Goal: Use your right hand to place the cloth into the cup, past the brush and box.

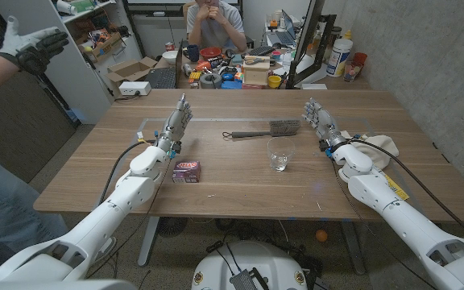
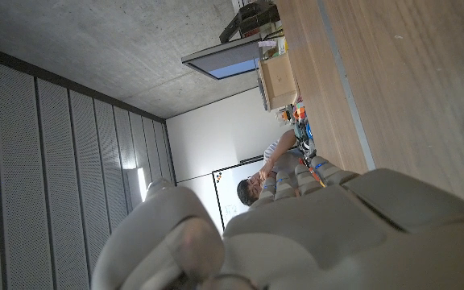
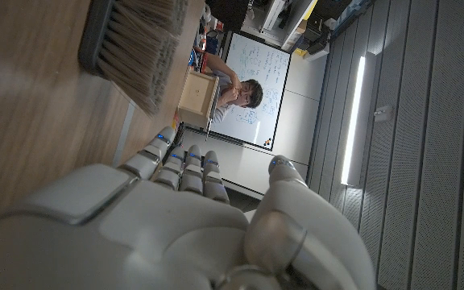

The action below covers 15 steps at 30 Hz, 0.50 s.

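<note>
A cream cloth (image 1: 374,151) lies crumpled near the table's right edge, just beyond my right forearm. A clear glass cup (image 1: 279,154) stands upright in the middle of the table. Behind it lies a black-handled brush (image 1: 263,129), whose bristles (image 3: 132,47) show close to my right hand (image 3: 192,217). A small purple box (image 1: 187,170) sits left of the cup, by my left forearm. My right hand (image 1: 317,118) stands with fingers straight and apart, holding nothing, between the cup and the cloth. My left hand (image 1: 179,118) is likewise upright and empty, as is plain in its own view (image 2: 296,234).
A person at the left edge holds up a gloved hand (image 1: 31,44). Another person (image 1: 216,20) sits behind a cluttered far desk (image 1: 232,72). A cable (image 1: 413,173) runs over my right arm near the table's right edge (image 1: 425,129).
</note>
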Each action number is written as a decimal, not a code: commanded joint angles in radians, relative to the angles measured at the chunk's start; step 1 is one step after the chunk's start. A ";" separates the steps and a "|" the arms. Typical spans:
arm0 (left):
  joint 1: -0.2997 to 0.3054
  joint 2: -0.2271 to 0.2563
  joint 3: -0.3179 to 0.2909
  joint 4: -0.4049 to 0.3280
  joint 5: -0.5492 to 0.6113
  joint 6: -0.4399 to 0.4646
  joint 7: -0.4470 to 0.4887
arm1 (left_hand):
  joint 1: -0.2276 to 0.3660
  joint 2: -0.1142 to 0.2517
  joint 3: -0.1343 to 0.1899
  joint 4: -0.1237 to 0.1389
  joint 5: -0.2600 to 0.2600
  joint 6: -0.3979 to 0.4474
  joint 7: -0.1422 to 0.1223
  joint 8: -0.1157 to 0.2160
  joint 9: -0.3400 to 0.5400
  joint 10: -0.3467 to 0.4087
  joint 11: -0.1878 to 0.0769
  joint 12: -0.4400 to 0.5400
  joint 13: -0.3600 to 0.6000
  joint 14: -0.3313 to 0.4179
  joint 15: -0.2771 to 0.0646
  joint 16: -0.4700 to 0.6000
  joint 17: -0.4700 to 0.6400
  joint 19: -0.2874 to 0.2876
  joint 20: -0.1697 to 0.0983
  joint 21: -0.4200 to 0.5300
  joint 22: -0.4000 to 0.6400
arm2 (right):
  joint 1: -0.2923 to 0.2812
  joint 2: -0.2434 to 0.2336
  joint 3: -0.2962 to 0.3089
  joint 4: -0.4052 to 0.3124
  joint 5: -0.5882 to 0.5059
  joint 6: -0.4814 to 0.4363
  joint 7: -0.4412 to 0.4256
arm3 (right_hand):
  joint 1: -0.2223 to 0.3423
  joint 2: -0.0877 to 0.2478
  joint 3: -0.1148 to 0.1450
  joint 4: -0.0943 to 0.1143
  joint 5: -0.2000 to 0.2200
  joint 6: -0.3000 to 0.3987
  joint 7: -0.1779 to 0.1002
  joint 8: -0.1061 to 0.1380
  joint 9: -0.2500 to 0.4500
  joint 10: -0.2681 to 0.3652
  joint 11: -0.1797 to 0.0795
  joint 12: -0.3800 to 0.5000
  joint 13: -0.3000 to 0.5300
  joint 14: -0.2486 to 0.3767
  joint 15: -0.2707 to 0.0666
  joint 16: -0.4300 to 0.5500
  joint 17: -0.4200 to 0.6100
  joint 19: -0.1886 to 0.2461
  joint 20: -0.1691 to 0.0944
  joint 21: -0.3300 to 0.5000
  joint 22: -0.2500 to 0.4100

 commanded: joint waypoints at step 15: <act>-0.003 0.013 0.009 -0.014 -0.001 0.035 -0.010 | 0.011 0.010 -0.003 0.005 0.006 -0.009 -0.006 0.008 0.003 -0.005 -0.008 0.006 0.002 -0.006 -0.003 0.009 0.005 -0.010 -0.009 0.004 0.005 | -0.021 -0.054 0.005 -0.093 -0.034 -0.031 -0.031 | 0.031 0.014 0.015 -0.017 0.011 0.018 0.002 0.009 0.006 0.026 0.001 0.007 0.004 0.017 0.017 0.005 -0.001 0.018 -0.011 0.004 0.004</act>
